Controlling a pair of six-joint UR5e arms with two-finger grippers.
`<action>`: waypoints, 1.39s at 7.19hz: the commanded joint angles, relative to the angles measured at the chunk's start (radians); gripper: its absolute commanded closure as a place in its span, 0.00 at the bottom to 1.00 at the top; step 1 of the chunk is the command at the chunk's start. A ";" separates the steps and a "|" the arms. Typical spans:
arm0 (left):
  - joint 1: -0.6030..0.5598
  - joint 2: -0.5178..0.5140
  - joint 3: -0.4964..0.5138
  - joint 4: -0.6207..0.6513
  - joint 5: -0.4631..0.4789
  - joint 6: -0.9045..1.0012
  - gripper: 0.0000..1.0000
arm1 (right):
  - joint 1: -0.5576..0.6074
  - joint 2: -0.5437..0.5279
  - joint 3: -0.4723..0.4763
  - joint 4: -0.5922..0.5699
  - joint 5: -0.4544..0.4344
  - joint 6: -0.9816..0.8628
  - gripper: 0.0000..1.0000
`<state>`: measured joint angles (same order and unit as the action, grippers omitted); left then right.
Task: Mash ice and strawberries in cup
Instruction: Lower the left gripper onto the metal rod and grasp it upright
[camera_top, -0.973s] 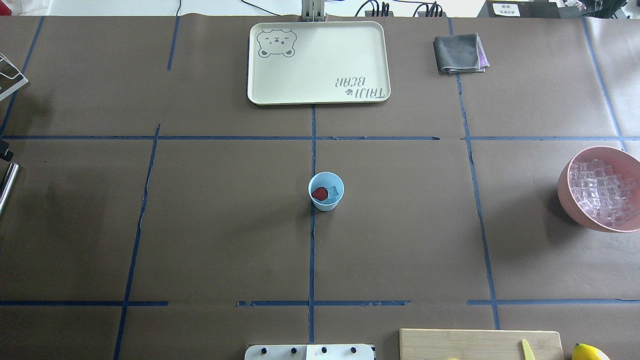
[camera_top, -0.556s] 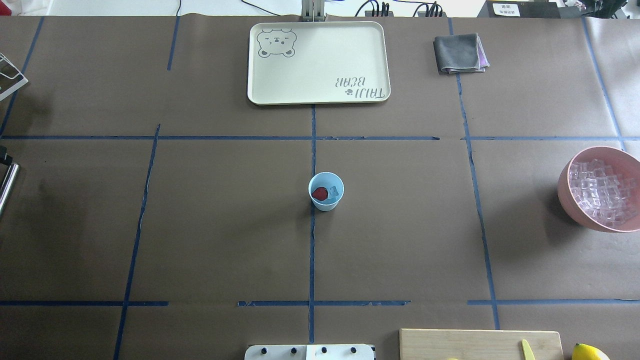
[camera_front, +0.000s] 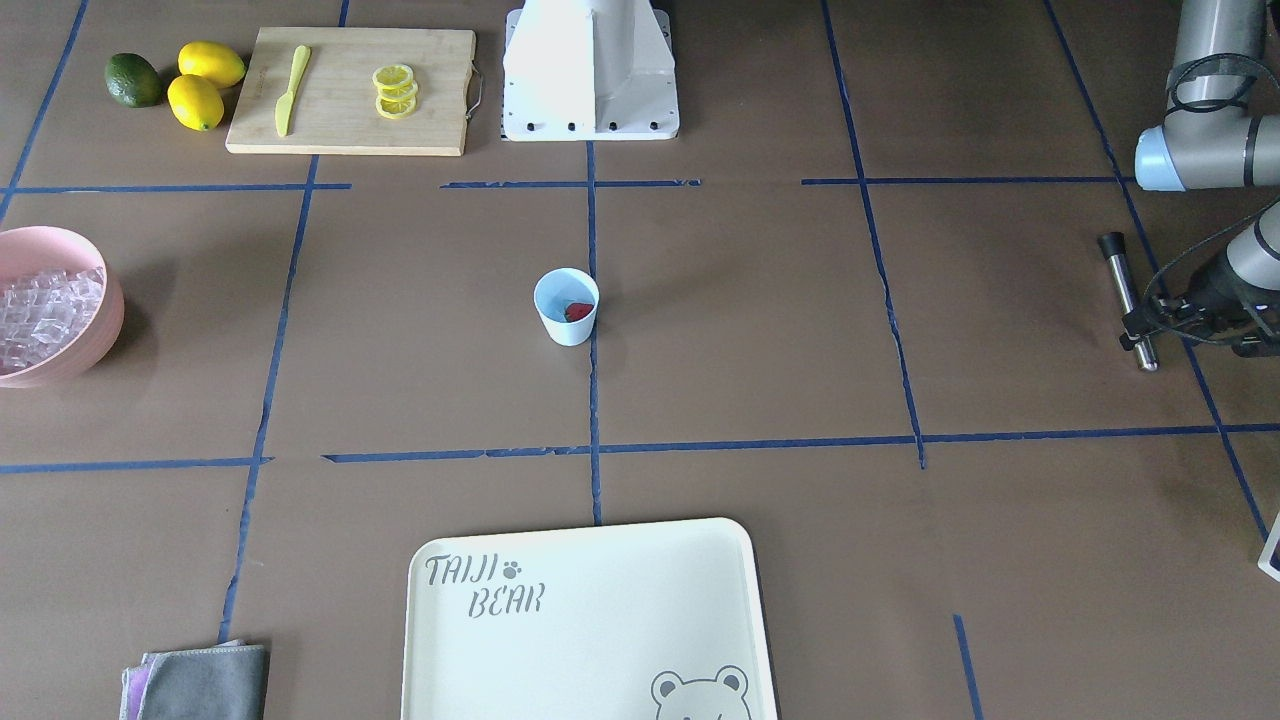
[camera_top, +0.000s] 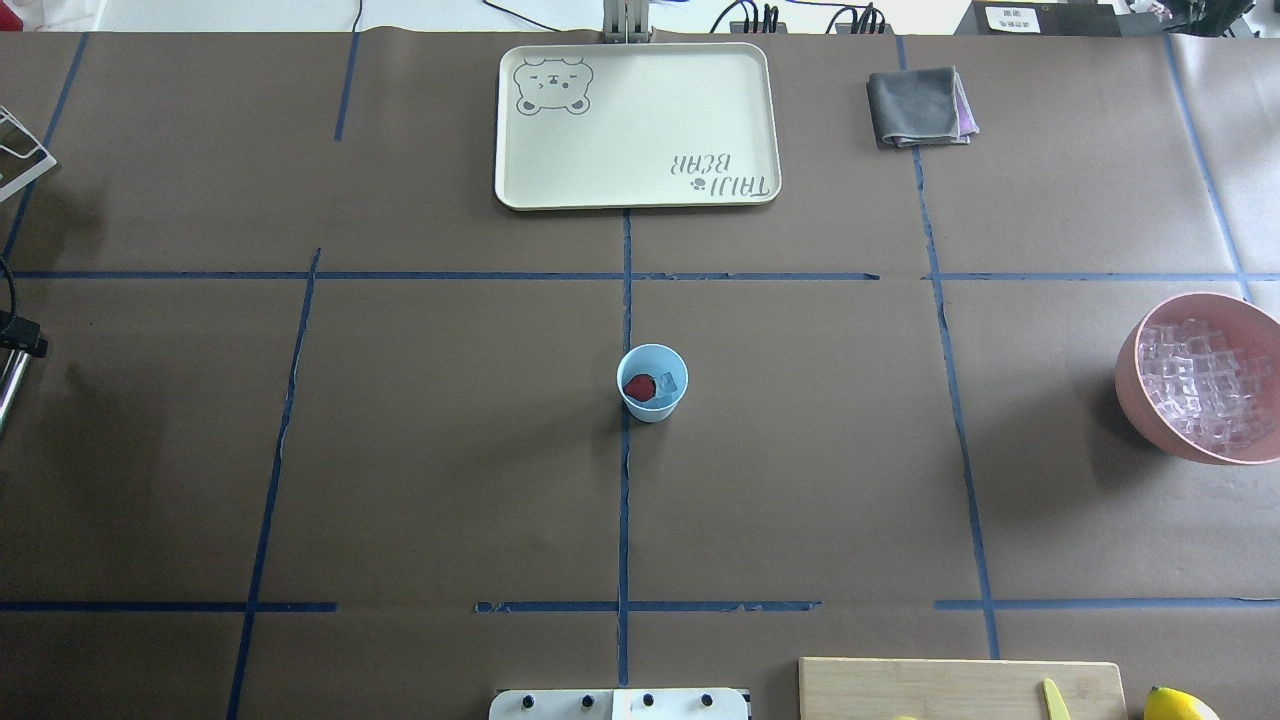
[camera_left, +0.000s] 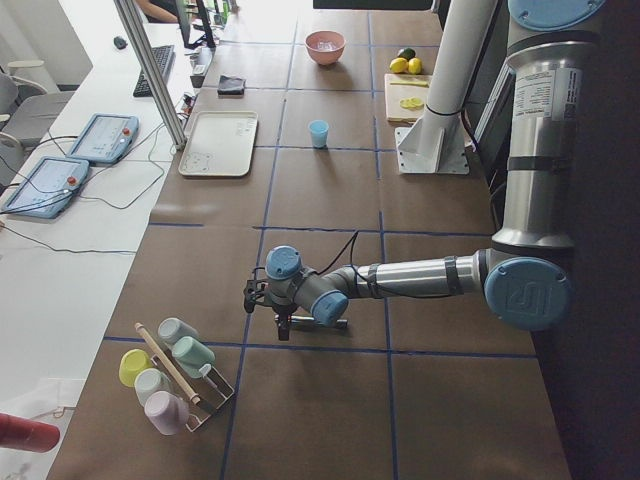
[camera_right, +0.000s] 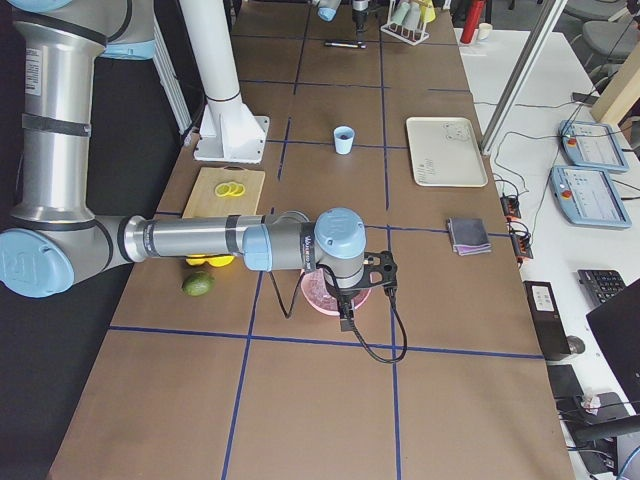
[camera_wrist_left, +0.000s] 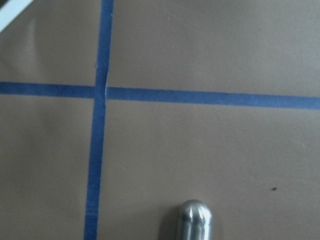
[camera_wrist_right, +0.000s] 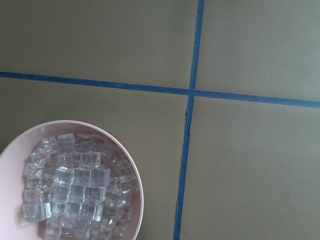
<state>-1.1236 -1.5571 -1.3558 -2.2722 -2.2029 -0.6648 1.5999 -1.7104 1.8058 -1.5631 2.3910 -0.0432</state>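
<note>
The light-blue cup (camera_top: 652, 398) stands at the table's middle, also in the front view (camera_front: 566, 322). In it lie the red strawberry (camera_top: 639, 387) and a clear ice cube (camera_top: 667, 382). More ice (camera_wrist_right: 80, 190) is heaped in the pink bowl (camera_top: 1135, 385) at the right edge. My left gripper (camera_front: 1150, 325) is far off at the table's left end, open just above a metal muddler rod (camera_front: 1125, 290) lying on the table; the rod's round tip shows in the left wrist view (camera_wrist_left: 195, 217). My right gripper (camera_right: 347, 318) hangs over the pink bowl; it is open.
A cream tray (camera_top: 636, 125) and a grey cloth (camera_top: 920, 105) lie at the far side. A cutting board (camera_front: 430, 90) with lemon slices and a yellow knife, two lemons and an avocado sit near the robot base. A rack of cups (camera_left: 170, 375) stands beside the left gripper.
The left gripper has shifted a little toward the robot's side along the overhead view's left edge. The cup and its contents have not moved.
</note>
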 joint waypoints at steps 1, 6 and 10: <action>0.010 0.005 0.000 -0.003 -0.001 0.004 0.00 | 0.000 0.000 0.000 0.000 0.001 0.000 0.00; 0.027 0.012 -0.005 -0.020 -0.003 0.010 0.57 | 0.000 0.000 0.003 0.002 0.002 0.029 0.00; 0.016 0.080 -0.127 -0.046 -0.018 0.011 1.00 | 0.000 0.000 0.010 0.002 0.002 0.029 0.00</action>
<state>-1.1041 -1.5057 -1.4182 -2.3297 -2.2125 -0.6531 1.5999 -1.7104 1.8126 -1.5616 2.3930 -0.0138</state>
